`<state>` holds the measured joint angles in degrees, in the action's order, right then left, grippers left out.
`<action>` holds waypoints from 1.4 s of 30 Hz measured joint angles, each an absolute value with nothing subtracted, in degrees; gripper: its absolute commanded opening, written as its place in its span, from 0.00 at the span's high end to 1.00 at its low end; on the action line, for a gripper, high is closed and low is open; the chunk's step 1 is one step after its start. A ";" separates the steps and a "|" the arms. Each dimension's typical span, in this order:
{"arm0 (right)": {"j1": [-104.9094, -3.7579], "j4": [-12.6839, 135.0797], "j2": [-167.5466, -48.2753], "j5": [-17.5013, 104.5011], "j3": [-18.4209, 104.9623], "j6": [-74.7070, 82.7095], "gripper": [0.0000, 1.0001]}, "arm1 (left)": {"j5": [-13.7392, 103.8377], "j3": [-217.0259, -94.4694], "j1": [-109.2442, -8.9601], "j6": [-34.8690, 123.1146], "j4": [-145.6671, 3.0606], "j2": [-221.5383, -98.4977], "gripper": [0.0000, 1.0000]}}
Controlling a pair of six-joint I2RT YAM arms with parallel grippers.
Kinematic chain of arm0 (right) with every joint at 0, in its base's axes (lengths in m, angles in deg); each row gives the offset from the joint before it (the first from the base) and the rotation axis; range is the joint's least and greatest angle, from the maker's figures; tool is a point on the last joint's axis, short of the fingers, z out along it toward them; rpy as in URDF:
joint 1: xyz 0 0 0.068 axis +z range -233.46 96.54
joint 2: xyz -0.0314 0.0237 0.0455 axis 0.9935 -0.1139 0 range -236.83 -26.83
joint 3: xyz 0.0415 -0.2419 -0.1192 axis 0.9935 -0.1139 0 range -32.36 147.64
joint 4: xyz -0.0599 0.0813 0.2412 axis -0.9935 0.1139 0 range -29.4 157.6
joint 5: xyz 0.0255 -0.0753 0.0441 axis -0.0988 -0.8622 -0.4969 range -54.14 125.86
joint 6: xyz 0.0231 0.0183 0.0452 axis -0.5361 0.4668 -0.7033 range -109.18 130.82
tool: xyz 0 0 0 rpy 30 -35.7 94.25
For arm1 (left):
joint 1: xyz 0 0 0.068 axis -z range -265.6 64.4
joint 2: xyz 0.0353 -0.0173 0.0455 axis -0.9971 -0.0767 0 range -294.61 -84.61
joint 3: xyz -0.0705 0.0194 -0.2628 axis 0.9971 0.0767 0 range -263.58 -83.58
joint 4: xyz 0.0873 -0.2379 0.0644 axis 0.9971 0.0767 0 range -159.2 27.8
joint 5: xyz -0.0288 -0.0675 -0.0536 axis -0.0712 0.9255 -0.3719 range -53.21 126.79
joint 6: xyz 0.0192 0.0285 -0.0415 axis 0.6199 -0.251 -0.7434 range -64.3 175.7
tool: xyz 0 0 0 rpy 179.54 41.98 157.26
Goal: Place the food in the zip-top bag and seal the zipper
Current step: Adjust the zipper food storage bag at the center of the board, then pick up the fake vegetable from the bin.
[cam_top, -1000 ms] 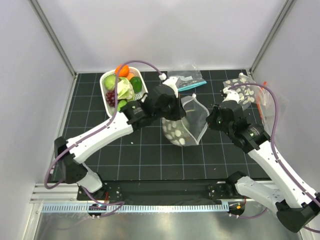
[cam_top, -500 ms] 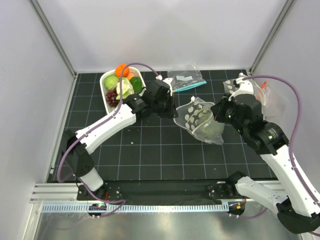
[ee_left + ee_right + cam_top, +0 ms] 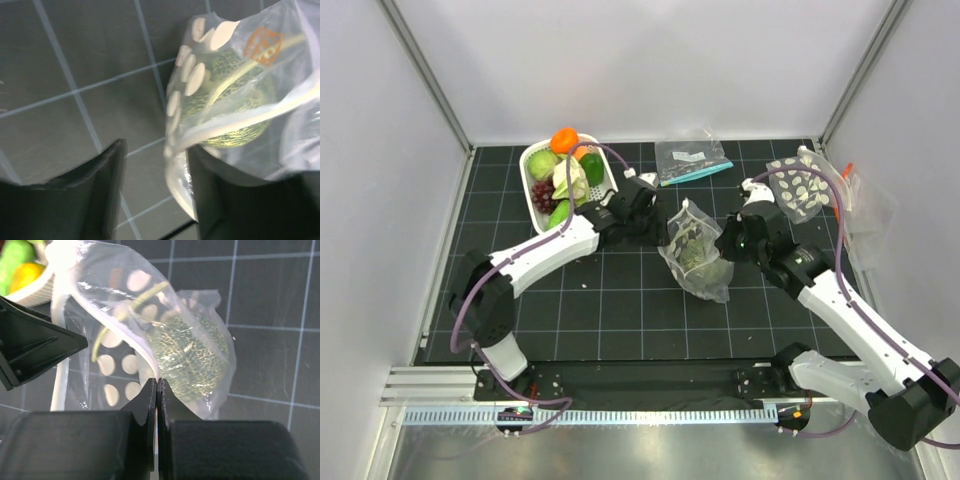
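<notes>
The zip-top bag, clear with white ovals, sits on the mat between both arms with a dark green melon inside. My right gripper is shut on the bag's rim, just in front of the melon. My left gripper is open; the bag's rim edge lies loose between its jaws, against the right finger. The white zipper strip runs across the melon. More food, green, white and orange pieces, fills the white basket behind the left gripper.
A small clear bag with a teal strip lies at the back. A similar dotted bag with an orange-red strip sits at the back right, beside the right arm. White walls enclose the black gridded mat.
My left gripper has opened and let go of the bag's rim. The bag, held wide open a second ago, has collapsed around the melon and swung with the right gripper toward the mat's middle.
</notes>
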<state>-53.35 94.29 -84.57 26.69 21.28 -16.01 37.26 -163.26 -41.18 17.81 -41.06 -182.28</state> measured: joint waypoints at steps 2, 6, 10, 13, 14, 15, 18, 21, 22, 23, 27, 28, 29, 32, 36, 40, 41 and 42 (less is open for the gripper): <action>-53.35 92.70 -83.76 27.08 21.18 -15.99 0.98 | 34.70 -161.92 -41.46 18.49 -41.08 -180.36 0.17; -53.35 90.71 -84.04 27.65 21.22 -15.75 0.98 | 30.98 -161.55 -43.21 18.93 -41.06 -175.94 0.00; -53.35 90.12 -85.40 28.15 21.39 -15.51 0.98 | 26.72 -161.53 -46.31 19.21 -40.47 -171.66 0.00; -53.35 89.64 -85.75 28.57 21.42 -15.20 0.98 | 22.07 -161.53 -48.26 20.24 -38.39 -169.25 0.00; -53.35 89.38 -85.75 28.59 21.44 -15.12 0.98 | 20.95 -161.53 -48.81 20.39 -37.63 -168.77 0.00; -53.35 89.20 -85.72 28.61 21.48 -15.01 0.98 | 19.84 -161.53 -49.79 20.57 -36.71 -168.31 0.00; -53.35 88.52 -85.72 28.81 21.52 -14.83 0.98 | 18.07 -161.60 -54.60 21.16 -34.30 -168.05 0.00; -53.35 88.13 -85.75 29.44 21.57 -14.75 0.98 | 16.49 -162.23 -60.21 21.75 -32.29 -168.71 0.00; -53.35 88.13 -85.75 29.62 21.66 -14.77 0.98 | 15.90 -163.04 -61.64 21.94 -31.62 -169.38 0.00; -53.35 88.09 -85.77 29.82 21.79 -14.75 0.98 | 15.44 -164.29 -62.38 22.14 -30.81 -170.19 0.00; -53.35 88.02 -86.18 30.51 22.71 -14.75 0.98 | 14.70 -174.21 -64.76 23.58 -28.58 -177.60 0.00; -53.35 88.02 -86.20 30.56 22.73 -14.75 0.98 | 14.75 -176.63 -65.29 23.89 -28.43 -179.68 0.00; -53.35 88.04 -86.18 30.65 22.73 -14.75 0.98 | 14.88 -178.54 -65.79 24.26 -28.08 -181.43 0.00; -53.35 88.07 -86.18 30.67 22.73 -14.75 0.98 | 15.77 -184.57 -68.17 24.94 -27.55 -187.98 0.00; -53.35 88.18 -86.18 30.69 22.75 -14.77 0.99 | 18.57 -188.92 -71.73 24.96 -26.90 -195.72 0.00; -53.35 88.59 -86.10 30.69 22.81 -14.77 0.99 | 23.58 -192.87 -75.30 24.74 -25.56 -203.39 0.00; -53.35 88.66 -85.99 30.69 22.81 -14.79 0.99 | 25.46 -194.25 -75.93 24.57 -25.56 -205.16 0.00; -53.35 88.72 -85.90 30.71 22.81 -14.79 0.99 | 27.42 -195.43 -76.37 24.33 -25.74 -206.28 0.02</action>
<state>-53.35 88.72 -85.90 30.71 22.81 -14.79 27.42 -195.43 -76.37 24.33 -25.74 -206.28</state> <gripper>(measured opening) 0.037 0.996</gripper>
